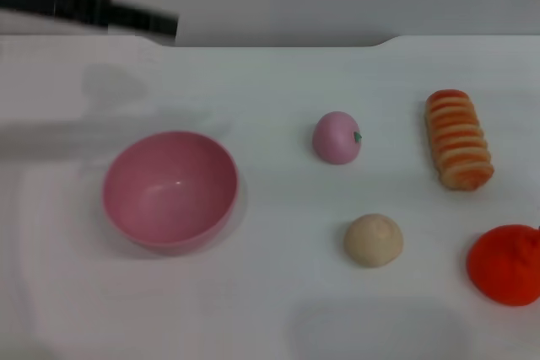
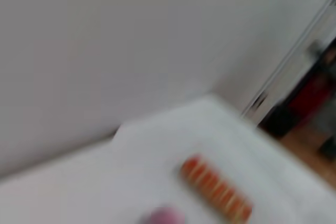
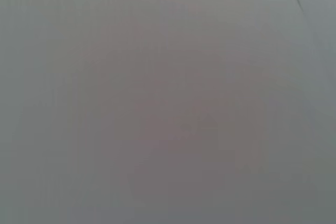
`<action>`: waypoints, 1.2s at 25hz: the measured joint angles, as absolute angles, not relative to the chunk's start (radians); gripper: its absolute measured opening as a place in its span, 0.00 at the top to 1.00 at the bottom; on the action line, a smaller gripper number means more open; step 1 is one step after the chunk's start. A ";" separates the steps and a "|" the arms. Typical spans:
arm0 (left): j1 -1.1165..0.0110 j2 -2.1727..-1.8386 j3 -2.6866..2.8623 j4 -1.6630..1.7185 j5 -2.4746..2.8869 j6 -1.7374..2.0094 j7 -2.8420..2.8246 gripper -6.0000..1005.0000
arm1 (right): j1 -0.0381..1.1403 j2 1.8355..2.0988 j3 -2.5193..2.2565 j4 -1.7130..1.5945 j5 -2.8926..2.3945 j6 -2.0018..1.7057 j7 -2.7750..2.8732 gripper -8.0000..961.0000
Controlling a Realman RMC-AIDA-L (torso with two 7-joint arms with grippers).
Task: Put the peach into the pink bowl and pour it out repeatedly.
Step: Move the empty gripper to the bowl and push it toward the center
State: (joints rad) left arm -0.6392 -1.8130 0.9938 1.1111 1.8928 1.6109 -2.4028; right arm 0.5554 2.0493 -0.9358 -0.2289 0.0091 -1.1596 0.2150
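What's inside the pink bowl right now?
Nothing: the pink bowl shows only its bare inner wall. The peach sits on the table to its right. Underneath the bowl is hidden.

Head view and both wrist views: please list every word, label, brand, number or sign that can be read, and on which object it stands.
None: no readable text in any view.
The pink bowl, peach, beige ball, striped orange bread roll and orange-red fruit are plain.
The peach carries only a small green stem mark, not a letter.
The right wrist view shows only a blank grey surface.
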 joint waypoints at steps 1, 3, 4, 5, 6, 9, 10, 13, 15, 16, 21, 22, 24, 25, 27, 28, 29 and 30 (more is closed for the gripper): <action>-0.639 -1.813 0.994 1.111 1.893 1.611 -2.403 0.44 | 0.558 2.049 -0.936 -0.229 0.009 -1.160 0.215 0.40; -0.624 -1.865 0.988 1.213 2.083 1.649 -2.486 0.44 | 0.564 2.049 -0.935 -0.229 0.009 -1.160 0.215 0.40; -0.620 -1.872 0.988 1.230 2.099 1.651 -2.492 0.44 | 0.566 2.049 -0.935 -0.229 0.010 -1.160 0.215 0.40; -0.612 -1.885 0.988 1.258 2.127 1.654 -2.501 0.44 | 0.568 2.049 -0.934 -0.228 0.010 -1.160 0.215 0.40; -0.603 -1.903 0.988 1.292 2.159 1.658 -2.503 0.44 | 0.569 2.050 -0.934 -0.228 0.010 -1.160 0.215 0.40; -0.591 -1.949 0.988 1.353 2.257 1.653 -2.503 0.43 | 0.572 2.052 -0.934 -0.230 0.010 -1.160 0.215 0.41; -0.595 -1.969 0.988 1.359 2.344 1.640 -2.510 0.43 | 0.574 2.052 -0.934 -0.230 0.010 -1.160 0.215 0.41; -0.612 -1.989 0.993 1.344 2.456 1.623 -2.522 0.43 | 0.577 2.053 -0.934 -0.229 0.011 -1.160 0.215 0.41; -0.622 -2.000 0.996 1.337 2.503 1.617 -2.525 0.43 | 0.577 2.054 -0.934 -0.229 0.011 -1.160 0.215 0.41; -0.637 -2.022 0.997 1.331 2.580 1.604 -2.526 0.43 | 0.577 2.055 -0.934 -0.229 0.011 -1.160 0.215 0.41; -0.658 -2.048 1.004 1.308 2.677 1.558 -2.529 0.43 | 0.576 2.056 -0.934 -0.226 0.011 -1.160 0.215 0.41; -0.664 -2.049 1.009 1.293 2.686 1.552 -2.533 0.43 | 0.572 2.057 -0.934 -0.228 0.011 -1.160 0.215 0.41; -0.670 -2.049 1.017 1.274 2.695 1.543 -2.538 0.43 | 0.571 2.058 -0.934 -0.229 0.011 -1.160 0.215 0.41; -0.672 -2.049 1.023 1.264 2.699 1.539 -2.541 0.43 | 0.570 2.058 -0.934 -0.229 0.011 -1.160 0.215 0.41; -0.675 -2.049 1.031 1.245 2.703 1.534 -2.542 0.43 | 0.570 2.058 -0.934 -0.229 0.011 -1.160 0.215 0.41; -0.677 -2.049 1.032 1.238 2.704 1.533 -2.542 0.43 | 0.570 2.058 -0.934 -0.229 0.011 -1.160 0.215 0.41; -0.678 -2.049 1.033 1.229 2.706 1.532 -2.542 0.43 | 0.570 2.058 -0.934 -0.229 0.011 -1.160 0.215 0.41; -0.680 -2.048 1.034 1.217 2.707 1.530 -2.542 0.43 | 0.570 2.058 -0.934 -0.229 0.011 -1.160 0.215 0.41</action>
